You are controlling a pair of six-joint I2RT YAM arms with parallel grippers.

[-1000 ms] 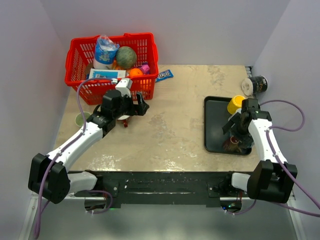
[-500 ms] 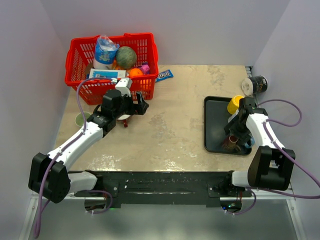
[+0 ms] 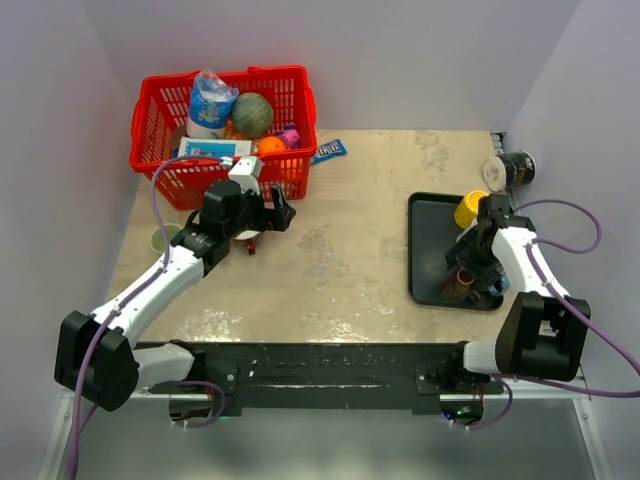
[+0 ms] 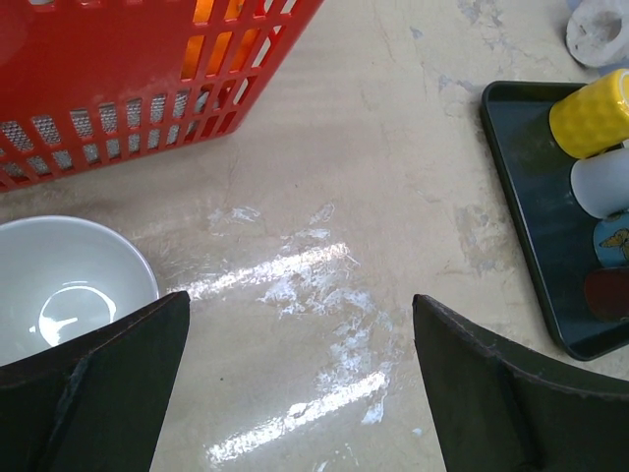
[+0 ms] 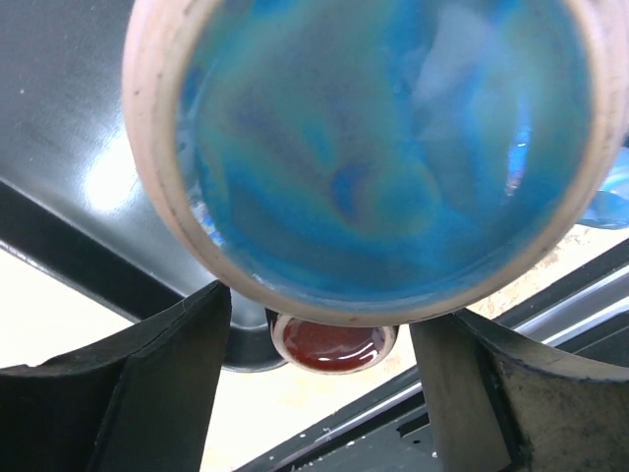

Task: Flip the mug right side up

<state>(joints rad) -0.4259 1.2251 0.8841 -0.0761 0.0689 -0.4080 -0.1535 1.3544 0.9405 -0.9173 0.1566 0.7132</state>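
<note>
A blue-glazed mug (image 5: 383, 147) with a beige rim fills the right wrist view, its round face towards the camera. I cannot tell whether that face is its mouth or its base. My right gripper (image 5: 324, 310) is open around it, with a finger on each side of the rim, over the black tray (image 3: 428, 250). From above, the right gripper (image 3: 468, 268) hides most of the mug. The mug shows partly in the left wrist view (image 4: 614, 241). My left gripper (image 4: 300, 305) is open and empty above the table beside the red basket (image 3: 160, 130).
A red-brown mug (image 5: 334, 344) stands on the tray just beyond the blue one, and a yellow mug (image 3: 470, 208) lies at the tray's far end. A white bowl (image 4: 69, 285) sits under my left arm. A green cup (image 3: 160, 238) and a can (image 3: 512, 168) stand near the table edges.
My right wrist has turned and shifted slightly over the tray with the mug in it. My left arm has barely moved.
</note>
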